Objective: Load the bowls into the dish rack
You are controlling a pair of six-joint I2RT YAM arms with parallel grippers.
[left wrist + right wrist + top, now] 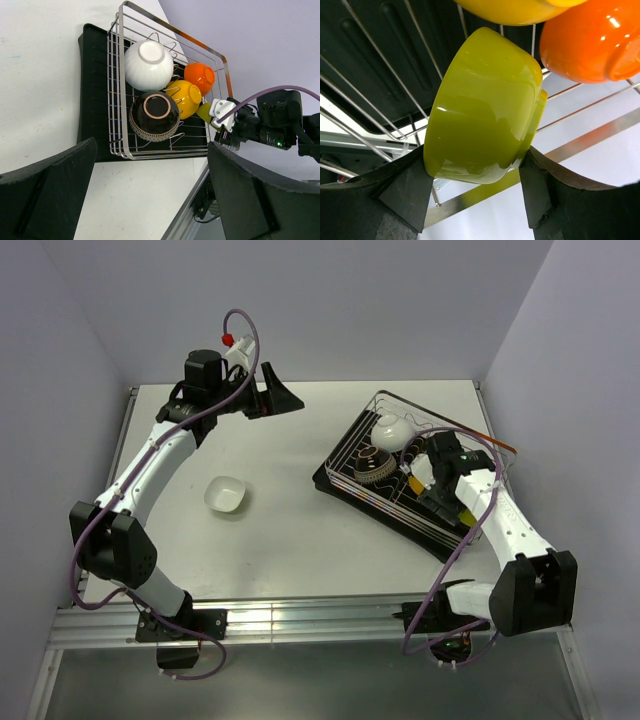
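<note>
Filling most of the top view, the table (300,550) carries the dish rack (375,508) set at a slant on its right half. The right arm reaches into the rack's near end. The left arm stretches to the far edge, well apart from the rack.

Four bowls already sit on edge among the wires: a racked white bowl (148,65), a dark ribbed bowl (155,116), a yellow bowl (185,97) and an orange bowl (200,77). The right gripper (476,165) is closed on the lime green bowl (485,105), one pad pressed to each side. That bowl is tipped on edge low over the wires, just beside the yellow and orange ones, so it looks close to being set down.

The left gripper (283,390) stands wide apart and holds nothing. One loose white bowl (226,494) sits mouth-up on the table's left half, on the base side of that gripper and far nearer the left arm than the right. Being squarish, it makes the approach angle matter.
</note>
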